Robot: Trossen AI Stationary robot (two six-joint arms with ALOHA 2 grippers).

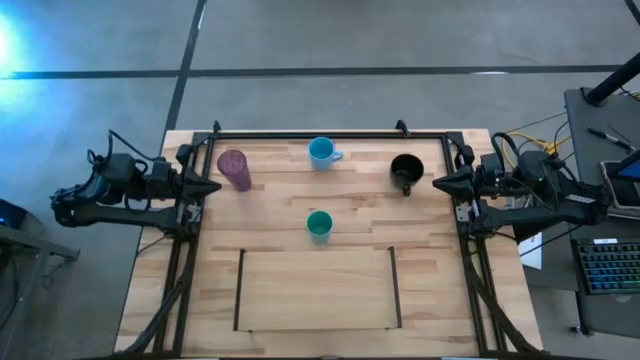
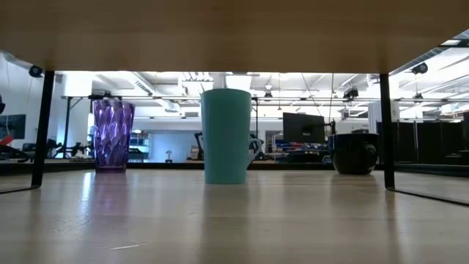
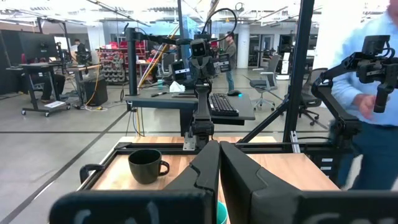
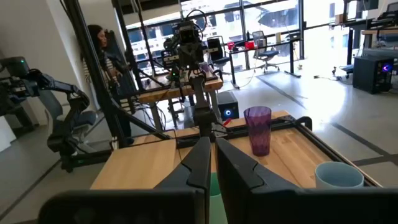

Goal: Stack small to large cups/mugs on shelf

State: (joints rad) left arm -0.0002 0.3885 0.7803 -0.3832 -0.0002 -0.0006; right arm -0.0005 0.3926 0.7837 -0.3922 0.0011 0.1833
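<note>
Four vessels stand upright on their bases on the wooden table. The purple tumbler (image 1: pixel 234 169) is at the far left, the light-blue mug (image 1: pixel 322 152) at the far middle, the black mug (image 1: pixel 406 171) at the far right, and the green cup (image 1: pixel 319 225) at the middle. The shelf (image 1: pixel 317 290), an outlined rectangle, lies near the front edge with nothing on it. My left gripper (image 1: pixel 213 186) is shut at the table's left edge, beside the tumbler. My right gripper (image 1: pixel 438 183) is shut at the right edge, beside the black mug. Both touch nothing.
A black metal frame (image 1: pixel 330 134) runs along the table's far edge and sides. A desk with a keyboard (image 1: pixel 607 264) stands off the right side. A person (image 3: pixel 373 112) stands beyond the table in the left wrist view; another (image 4: pixel 102 50) shows in the right wrist view.
</note>
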